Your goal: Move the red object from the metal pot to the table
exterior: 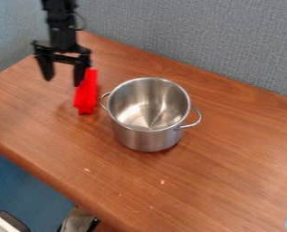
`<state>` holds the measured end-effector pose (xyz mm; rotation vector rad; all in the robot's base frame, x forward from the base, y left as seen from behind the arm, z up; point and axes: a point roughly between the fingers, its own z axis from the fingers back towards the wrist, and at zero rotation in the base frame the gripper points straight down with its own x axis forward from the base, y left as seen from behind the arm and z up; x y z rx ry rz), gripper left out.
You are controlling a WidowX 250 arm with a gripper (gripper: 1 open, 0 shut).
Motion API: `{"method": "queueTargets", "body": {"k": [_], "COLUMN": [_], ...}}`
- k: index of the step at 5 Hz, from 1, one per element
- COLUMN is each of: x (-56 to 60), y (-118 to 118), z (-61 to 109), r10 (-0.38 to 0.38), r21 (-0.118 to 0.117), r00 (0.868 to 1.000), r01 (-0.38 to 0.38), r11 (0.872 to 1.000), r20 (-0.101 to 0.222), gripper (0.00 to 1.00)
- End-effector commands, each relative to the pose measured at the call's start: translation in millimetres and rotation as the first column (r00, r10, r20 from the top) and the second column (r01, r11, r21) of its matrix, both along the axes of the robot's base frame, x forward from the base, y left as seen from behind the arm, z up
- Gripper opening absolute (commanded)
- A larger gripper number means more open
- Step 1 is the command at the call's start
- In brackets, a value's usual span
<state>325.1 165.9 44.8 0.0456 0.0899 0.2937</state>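
Up in the upper left, the gripper (pixel 60 69) hangs with jaws wide apart, holding nothing; red block (pixel 85 92) lies on the wooden table (pixel 61 145), just left of the steel pot (pixel 150 112)

Gripper (pixel 59 71) downward, jaws apart

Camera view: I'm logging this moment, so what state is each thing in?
Red object: on the table, just left of the pot, outside it.
Metal pot: upright, no lid, nothing visible inside.
Gripper: open, pointing down, fingers above the red object's far end, holding nothing.
Table: bears pot and red object.
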Motion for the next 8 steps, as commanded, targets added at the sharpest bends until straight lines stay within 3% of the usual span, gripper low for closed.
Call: {"method": "queueTargets", "body": {"k": [1, 2, 5, 6, 7, 8], "x": [17.4, 34.2, 66.1, 72.9, 77.9, 73.6], "y": [-10.6, -24.7, -2.4, 7.4, 16.8, 22.6], "z": [30.5, 26.7, -7.5, -14.1, -17.0, -10.2], "r10": [-0.012, -0.022, 0.029, 0.044, 0.058, 0.083], "r21": [0.060, 0.066, 0.121, 0.106, 0.091, 0.078], "r00": [0.994, 0.991, 0.993, 0.994, 0.995, 0.994], "r01": [0.006, 0.013, -0.043, -0.055, -0.066, -0.088], "r11": [0.998, 0.998, 0.992, 0.993, 0.994, 0.993], "r20": [0.107, 0.132, 0.116, 0.099, 0.087, 0.068], "gripper": [1.00, 1.00, 1.00, 0.00, 0.00, 1.00]}}
